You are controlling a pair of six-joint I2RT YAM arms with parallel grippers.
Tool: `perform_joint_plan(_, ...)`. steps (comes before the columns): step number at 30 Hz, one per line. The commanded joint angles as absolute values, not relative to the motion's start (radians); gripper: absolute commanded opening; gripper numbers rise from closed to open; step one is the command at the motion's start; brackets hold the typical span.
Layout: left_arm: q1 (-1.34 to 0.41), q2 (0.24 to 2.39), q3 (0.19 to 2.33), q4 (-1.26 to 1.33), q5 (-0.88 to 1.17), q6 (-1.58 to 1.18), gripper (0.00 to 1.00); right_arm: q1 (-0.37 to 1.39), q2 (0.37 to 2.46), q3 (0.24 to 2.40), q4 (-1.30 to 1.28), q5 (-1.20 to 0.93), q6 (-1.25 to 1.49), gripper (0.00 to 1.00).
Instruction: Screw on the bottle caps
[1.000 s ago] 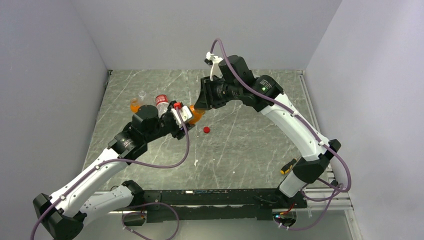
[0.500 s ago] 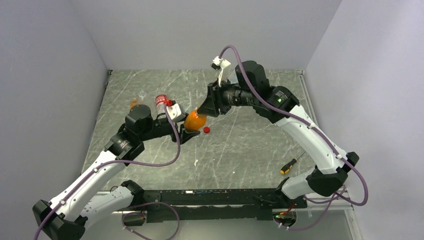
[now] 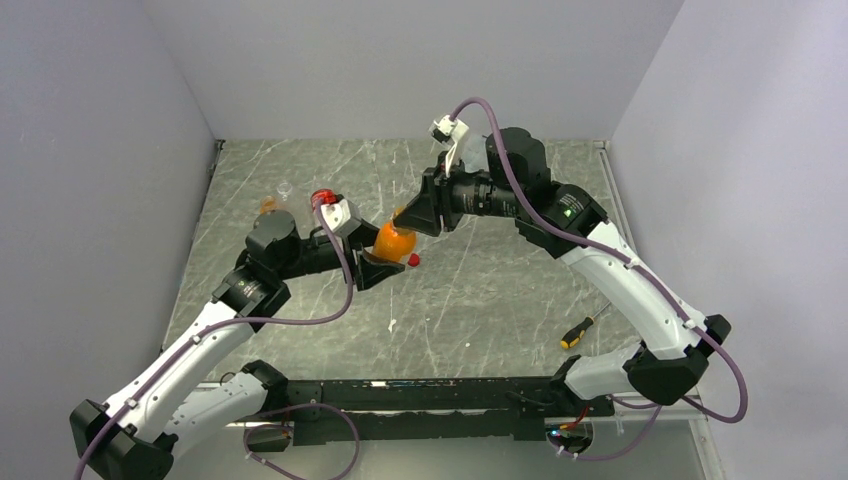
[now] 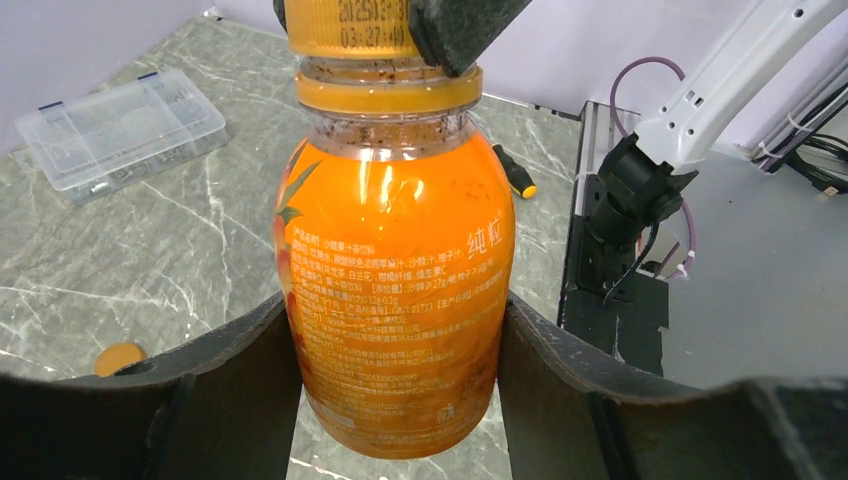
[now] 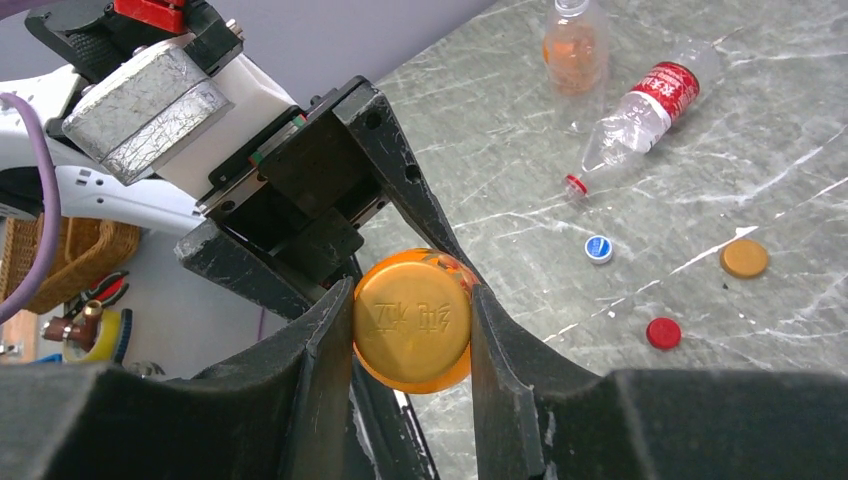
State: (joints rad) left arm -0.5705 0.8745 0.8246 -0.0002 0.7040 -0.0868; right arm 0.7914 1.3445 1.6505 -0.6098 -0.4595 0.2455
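Your left gripper pinches the orange bottle by its body above the middle of the tabletop, neck tilted far-right. Your right gripper clamps the orange cap on that neck, at a slant to the bottle's long axis; twist about it.

My left end effector and right end effector are black; the bottle is orange, its cap orange; the worktop is grey, white-veined.
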Motion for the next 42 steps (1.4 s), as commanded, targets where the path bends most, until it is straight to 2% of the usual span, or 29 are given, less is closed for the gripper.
perform_joint_plan(1,-0.563,0.882,0.861,0.087,0.650,-0.115,0.00,0.807,1.356,1.662,-0.600,-0.521,0.257,0.02)
perform_joint_plan(8,-0.563,0.919,0.920,0.043,0.444,-0.022,0.00,0.807,1.442,1.724,-0.685,-0.388,0.362,0.01)
perform_joint_plan(18,-0.596,1.003,0.960,0.125,0.196,0.133,0.00,0.807,1.560,1.792,-0.794,-0.154,0.597,0.02)
perform_joint_plan(25,-0.690,1.084,0.941,0.273,-0.022,0.228,0.00,0.807,1.567,1.764,-0.751,-0.047,0.720,0.04)
perform_joint_plan(29,-0.712,1.122,0.939,0.294,-0.045,0.240,0.00,0.807,1.563,1.771,-0.735,-0.013,0.742,0.08)
perform_joint_plan(31,-0.713,1.126,0.932,0.283,-0.035,0.232,0.00,0.808,1.558,1.789,-0.739,-0.003,0.737,0.15)
perform_joint_plan(33,-0.713,1.122,0.925,0.257,-0.024,0.222,0.00,0.807,1.547,1.804,-0.745,0.008,0.725,0.29)
perform_joint_plan(38,-0.713,1.108,0.896,0.201,0.006,0.175,0.00,0.807,1.498,1.845,-0.759,0.053,0.677,0.80)
perform_joint_plan(40,-0.711,1.100,0.878,0.195,0.018,0.153,0.00,0.807,1.471,1.861,-0.769,0.071,0.652,0.91)
perform_joint_plan(42,-0.710,1.088,0.860,0.199,0.037,0.134,0.00,0.807,1.434,1.862,-0.771,0.085,0.614,0.98)
